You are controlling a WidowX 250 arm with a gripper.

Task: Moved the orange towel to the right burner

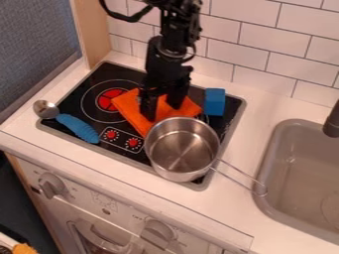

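The black gripper (162,105) hangs over the middle of the stove, its two fingers apart, with orange cloth visible between them. It is open, with the fingertips low at the orange towel (135,113); whether they touch it I cannot tell. The towel lies spread on the black stovetop, covering part of the left burner (100,101) and reaching right towards the blue block. Its front part meets the rim of the metal pot in the view. The right burner is mostly hidden behind the towel, pot and block.
A metal pot (182,150) stands at the stove's front right, its handle pointing towards the sink (281,149). A blue block (214,101) sits at the back right. A spoon with a blue handle (78,128) lies at the left front. A tiled wall (252,39) rises behind.
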